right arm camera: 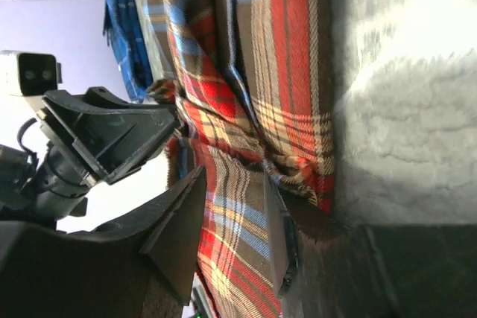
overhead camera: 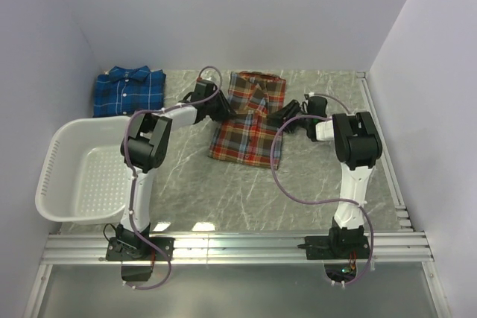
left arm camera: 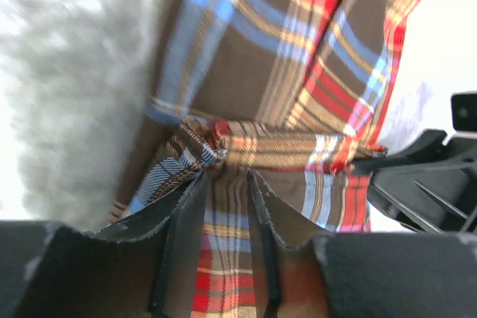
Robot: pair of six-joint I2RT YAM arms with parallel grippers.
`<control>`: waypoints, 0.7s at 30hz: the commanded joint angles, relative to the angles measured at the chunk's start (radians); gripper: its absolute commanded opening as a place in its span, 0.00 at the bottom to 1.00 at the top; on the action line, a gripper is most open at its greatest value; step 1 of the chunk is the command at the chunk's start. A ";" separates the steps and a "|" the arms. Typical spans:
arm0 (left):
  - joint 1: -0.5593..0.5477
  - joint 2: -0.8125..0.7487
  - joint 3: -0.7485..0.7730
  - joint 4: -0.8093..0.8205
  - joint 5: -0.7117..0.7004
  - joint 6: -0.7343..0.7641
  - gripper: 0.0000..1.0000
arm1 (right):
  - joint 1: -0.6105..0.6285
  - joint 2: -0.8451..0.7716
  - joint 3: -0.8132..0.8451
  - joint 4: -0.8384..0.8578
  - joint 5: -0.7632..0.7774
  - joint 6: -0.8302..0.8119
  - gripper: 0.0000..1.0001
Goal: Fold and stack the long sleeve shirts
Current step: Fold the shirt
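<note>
The red-orange plaid shirt [overhead camera: 250, 121] lies partly folded in the middle of the table, collar toward the back. My left gripper [overhead camera: 223, 106] is at its left edge, part open over the red cloth [left arm camera: 223, 214], which shows between its fingers. My right gripper [overhead camera: 286, 115] is at the shirt's right edge, with its fingers part open over the red plaid cloth [right arm camera: 238, 214]. Both are low over the table. The blue plaid shirt [overhead camera: 128, 91] lies folded at the back left; it also shows in the right wrist view [right arm camera: 127, 27].
A white slotted basket [overhead camera: 86, 173] sits at the left, beside the left arm. Grey marbled tabletop [overhead camera: 246, 191] lies in front of the red shirt. White walls close in the back and both sides.
</note>
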 commanded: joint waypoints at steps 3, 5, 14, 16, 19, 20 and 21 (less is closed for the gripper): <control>0.058 0.004 -0.032 0.073 -0.007 -0.003 0.39 | -0.053 -0.053 -0.017 0.025 0.040 -0.018 0.45; 0.060 -0.053 -0.067 0.097 -0.007 0.002 0.46 | -0.062 -0.114 -0.016 -0.028 0.045 -0.067 0.45; 0.038 -0.361 -0.151 -0.091 -0.146 0.063 0.61 | 0.077 -0.401 0.039 -0.438 0.118 -0.308 0.45; 0.034 -0.415 -0.196 -0.153 -0.184 0.075 0.61 | 0.133 -0.432 0.041 -0.537 0.176 -0.371 0.45; 0.014 -0.453 -0.251 -0.243 -0.204 0.078 0.61 | 0.249 -0.475 0.049 -0.674 0.299 -0.425 0.46; 0.008 -0.461 -0.265 -0.266 -0.207 0.080 0.61 | 0.278 -0.492 0.042 -0.691 0.324 -0.429 0.46; 0.002 -0.465 -0.279 -0.300 -0.221 0.078 0.60 | 0.321 -0.500 0.026 -0.703 0.348 -0.429 0.46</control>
